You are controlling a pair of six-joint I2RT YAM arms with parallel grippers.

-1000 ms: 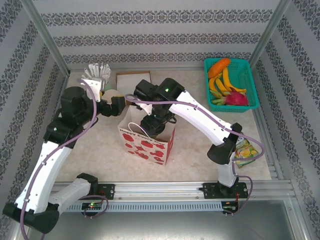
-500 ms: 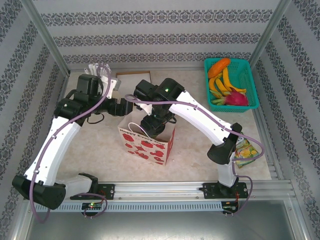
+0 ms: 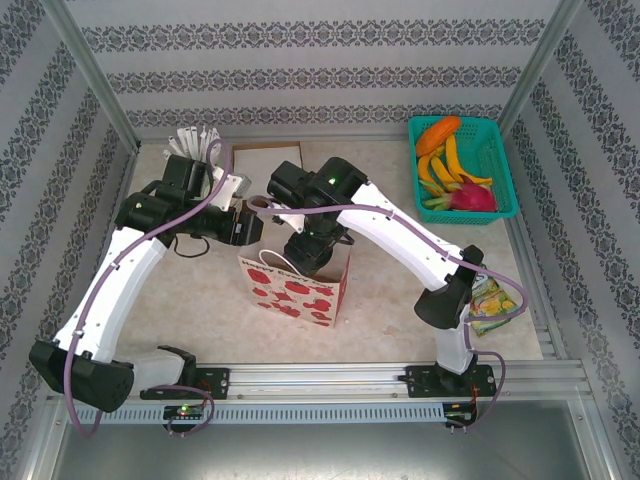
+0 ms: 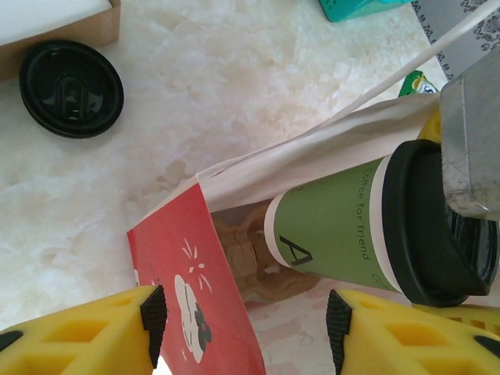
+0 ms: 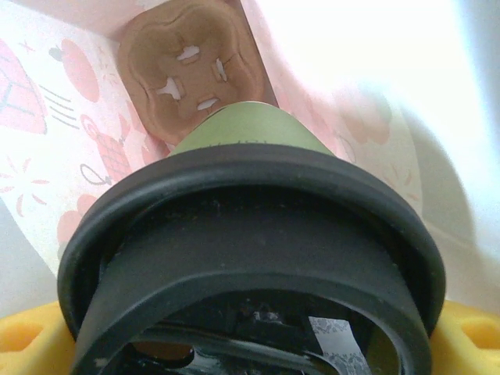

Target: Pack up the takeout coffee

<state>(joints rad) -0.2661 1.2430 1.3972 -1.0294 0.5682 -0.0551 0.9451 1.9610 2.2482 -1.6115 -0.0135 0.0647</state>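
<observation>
Holds the coffee (image 4: 336, 234) tilted in the mouth of the bag (image 4: 195, 312), base down and inward, lid (image 5: 250, 226) up against the right fingers (image 5: 23, 344). Grips it at the lid end, closed across that wide rim, one finger either side. Aims the base at the brown carrier (image 5: 187, 70) on the bag's floor; cannot tell whether touching, though judged not yet seated. Straddles the bag's red wall with the left fingers (image 4: 86, 332), partly spread, a gap showing on each side, nothing clamped. Likely handles light if empty, top-heavy and sloshing if full; cannot tell which. Expect a soft paper wall, easily dented by a hard squeeze, and a slick press-on lid, liable to pop or leak when tipped. Best taken around the upper wall just under the rolled rim, the stiffest ring, rather than by the lid alone. Calls for righting before release, then lowering straight into a carrier pocket. Expect a thin, floppy bag too, apt to fold inward unless kept open at the rim. From above, finds the bag mid-table, between both arms. Farther out, note a spare lid (image 4: 70, 87) lying flat on the table (image 4: 234, 94), well apart from the coffee.
</observation>
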